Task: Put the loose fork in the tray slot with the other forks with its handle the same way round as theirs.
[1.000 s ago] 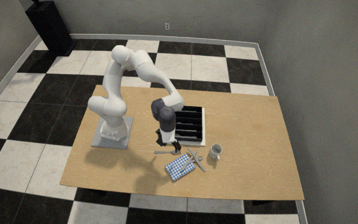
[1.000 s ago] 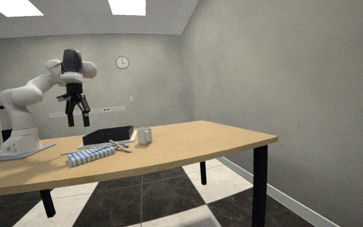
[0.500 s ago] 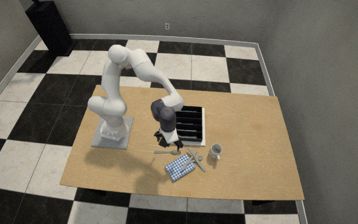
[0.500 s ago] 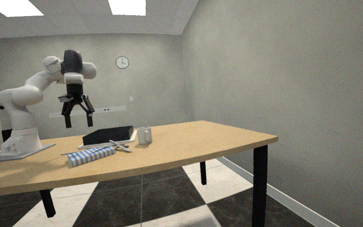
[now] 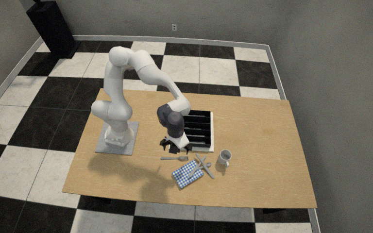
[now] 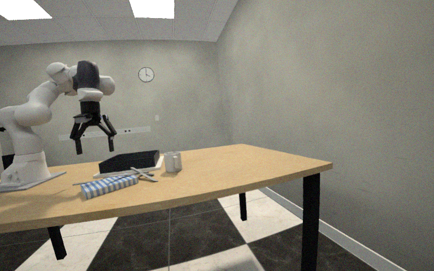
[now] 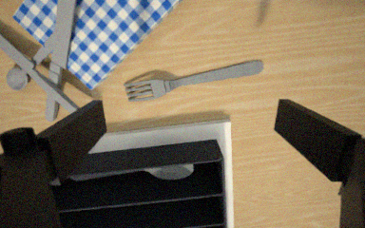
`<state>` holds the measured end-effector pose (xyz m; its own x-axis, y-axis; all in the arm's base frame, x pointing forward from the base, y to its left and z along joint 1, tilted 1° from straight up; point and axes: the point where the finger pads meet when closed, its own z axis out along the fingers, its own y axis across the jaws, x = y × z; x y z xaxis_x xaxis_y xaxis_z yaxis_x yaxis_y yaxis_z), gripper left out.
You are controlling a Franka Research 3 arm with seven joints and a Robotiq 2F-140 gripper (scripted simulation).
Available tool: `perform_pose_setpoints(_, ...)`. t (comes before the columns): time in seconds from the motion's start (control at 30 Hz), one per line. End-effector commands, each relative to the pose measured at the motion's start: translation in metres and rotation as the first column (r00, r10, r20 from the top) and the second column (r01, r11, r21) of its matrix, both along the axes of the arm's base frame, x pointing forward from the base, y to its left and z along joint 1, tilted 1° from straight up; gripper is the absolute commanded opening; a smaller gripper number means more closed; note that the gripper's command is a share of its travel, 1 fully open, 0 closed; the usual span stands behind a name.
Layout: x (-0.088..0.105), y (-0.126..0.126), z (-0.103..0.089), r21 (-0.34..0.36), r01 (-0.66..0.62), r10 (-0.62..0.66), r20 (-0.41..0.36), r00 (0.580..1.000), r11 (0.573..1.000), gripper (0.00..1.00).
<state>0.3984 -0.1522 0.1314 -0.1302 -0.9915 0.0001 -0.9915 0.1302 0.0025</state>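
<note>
Looking from the cloth's side, we see the checked cloth (image 5: 181, 177) (image 6: 108, 187) (image 7: 114, 38) first, with crossed knives and a spoon partly on it. The loose fork (image 5: 170, 158) (image 6: 76, 184) (image 7: 214, 77) lies on the counter (image 5: 247, 178) (image 6: 224, 172) (image 7: 285, 57), outside the black tray (image 5: 196, 146) (image 6: 127, 162) (image 7: 152, 154). Above, our pincer (image 5: 176, 150) (image 6: 95, 151) (image 7: 190, 115) is wide open, holding nothing. Far back, a round clock (image 6: 146, 74) hangs on the wall.

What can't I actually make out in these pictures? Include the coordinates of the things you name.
- Forks' slot in the tray (image 5: 210, 131) (image 7: 229, 180): top view, the arm covers part and the contents are too small; wrist view, dividers hide most of it.
- Tray contents: exterior view, hidden by its black side.
- Loose fork's (image 5: 173, 158) (image 7: 214, 77) tines: top view, too small to count.
- Far ends of the crossed cutlery: wrist view, cut off by the picture's edge.
</note>
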Motion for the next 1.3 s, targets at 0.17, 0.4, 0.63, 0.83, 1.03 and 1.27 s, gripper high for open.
perform_pose_setpoints(0.17, 0.002, -0.006, -0.001, -0.014, -0.250, 0.250, 0.007, 0.968, 0.968, 1.00)
perform_pose_setpoints(0.4, 0.003, -0.005, -0.003, -0.014, -0.371, 0.371, 0.006, 0.929, 0.929, 1.00)
perform_pose_setpoints(0.63, 0.004, -0.005, -0.005, -0.014, -0.480, 0.481, 0.004, 0.877, 0.877, 1.00)
perform_pose_setpoints(0.83, 0.005, -0.005, -0.006, -0.014, -0.575, 0.575, 0.002, 0.818, 0.818, 1.00)
perform_pose_setpoints(1.03, 0.006, -0.005, -0.008, -0.014, -0.663, 0.663, 0.001, 0.749, 0.748, 1.00)
perform_pose_setpoints(1.27, 0.007, -0.005, -0.010, -0.014, -0.751, 0.751, -0.001, 0.661, 0.661, 1.00)
